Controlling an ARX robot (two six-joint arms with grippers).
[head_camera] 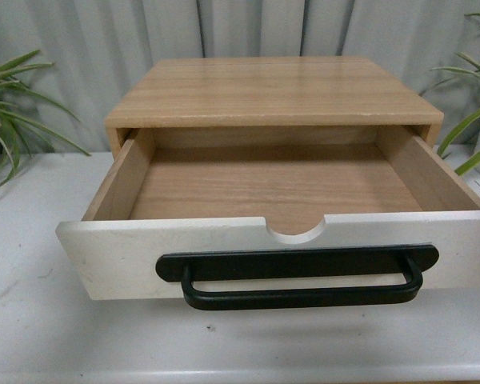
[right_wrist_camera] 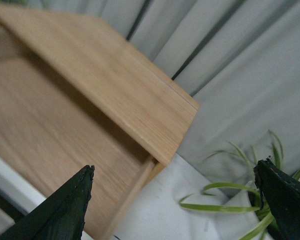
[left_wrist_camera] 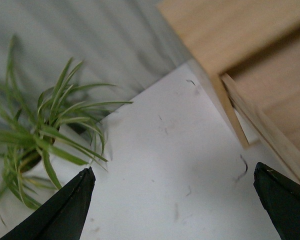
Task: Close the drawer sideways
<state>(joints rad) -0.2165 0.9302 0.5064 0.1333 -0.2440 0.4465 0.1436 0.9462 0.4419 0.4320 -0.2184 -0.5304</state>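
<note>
The drawer [head_camera: 224,252] stands pulled far out of a light wood cabinet [head_camera: 272,90]. Its white front panel carries a long black bar handle [head_camera: 300,276] and a semicircular notch in the top edge; the light wood inside is empty. Neither arm shows in the front view. My left gripper [left_wrist_camera: 175,172] is open and empty above the white table, beside the drawer's left side wall [left_wrist_camera: 262,130]. My right gripper [right_wrist_camera: 175,172] is open and empty, in front of the drawer's right end, pointing towards the cabinet's corner [right_wrist_camera: 140,110].
The cabinet stands on a white table [head_camera: 32,320]. A leafy plant [head_camera: 8,112] stands at the left, also in the left wrist view [left_wrist_camera: 45,130]. Another plant [head_camera: 476,112] stands at the right, also in the right wrist view [right_wrist_camera: 240,200]. Grey curtains [head_camera: 64,32] hang behind.
</note>
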